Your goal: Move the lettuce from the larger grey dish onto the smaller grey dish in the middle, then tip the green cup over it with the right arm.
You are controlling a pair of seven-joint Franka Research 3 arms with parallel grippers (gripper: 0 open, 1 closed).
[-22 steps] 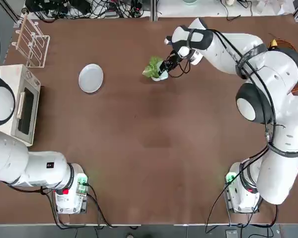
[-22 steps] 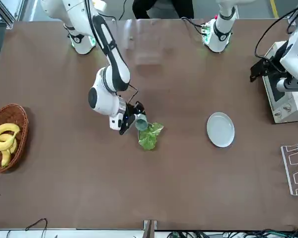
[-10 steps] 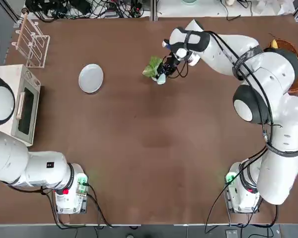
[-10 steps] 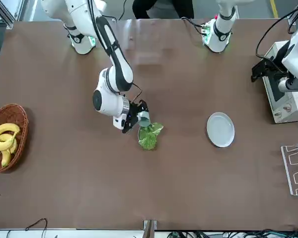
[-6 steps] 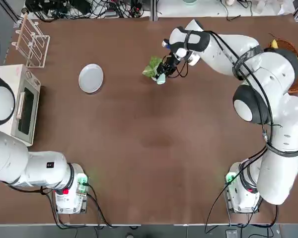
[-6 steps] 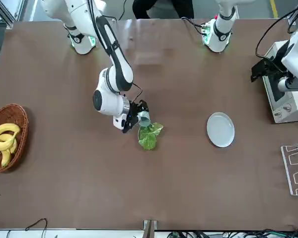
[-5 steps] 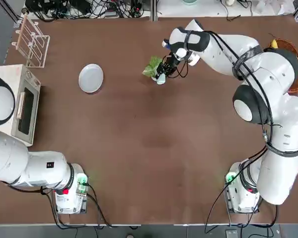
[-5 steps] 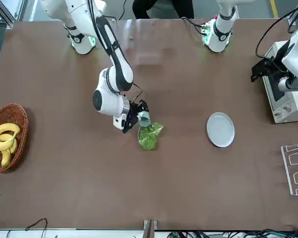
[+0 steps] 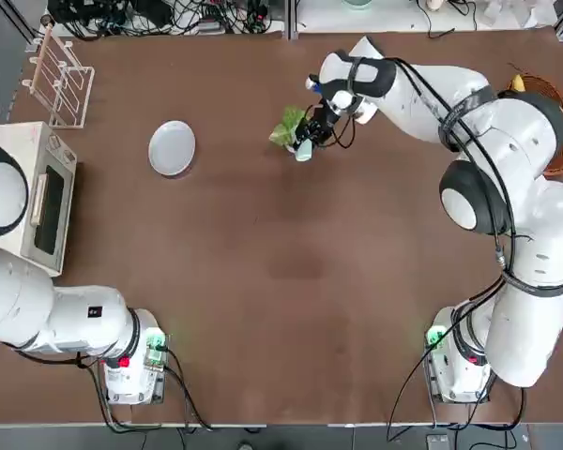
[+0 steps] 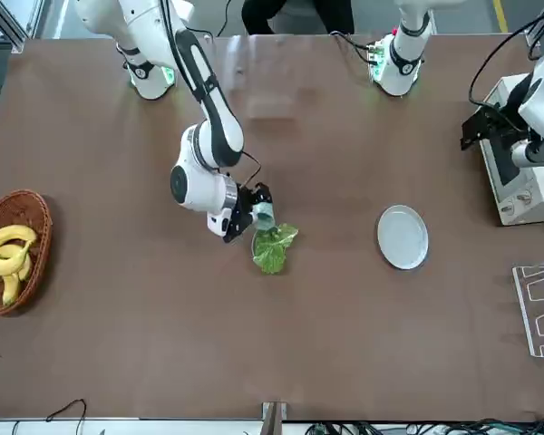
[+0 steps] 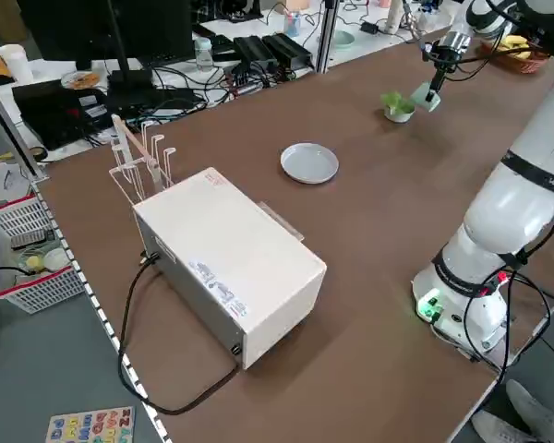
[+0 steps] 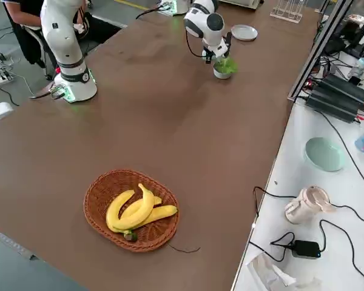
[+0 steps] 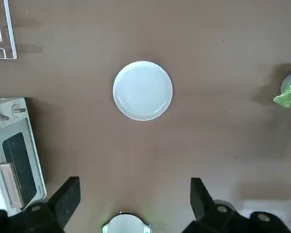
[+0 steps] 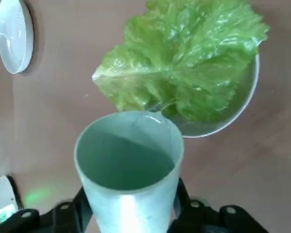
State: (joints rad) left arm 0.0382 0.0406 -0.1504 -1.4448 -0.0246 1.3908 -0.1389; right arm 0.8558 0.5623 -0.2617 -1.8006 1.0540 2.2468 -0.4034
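The lettuce [image 9: 288, 126] lies in the smaller grey dish [image 14: 235, 110], a little bowl at the table's far middle; its leaves [image 14: 184, 73] spill over the rim. My right gripper [image 14: 131, 209] is shut on the green cup [image 14: 129, 165] and holds it tilted beside the bowl, open mouth toward the lettuce [image 10: 272, 250]. The cup [image 10: 264, 216] looks empty inside. The larger grey dish [image 9: 172, 147] sits bare to the left, also seen as a flat plate [image 13: 142, 90]. My left gripper [image 13: 133, 194] hangs open high above the table's left side, holding nothing.
A white toaster oven [image 9: 38, 195] and a clear rack [image 9: 61, 80] stand along the left edge. A wicker basket of bananas [image 10: 14, 249] sits at the far right side. The right arm's white links [image 9: 450, 89] reach across the back right of the table.
Over the first second the right wrist shifted slightly and the cup tipped further toward the lettuce. In the last half second nothing visibly moves.
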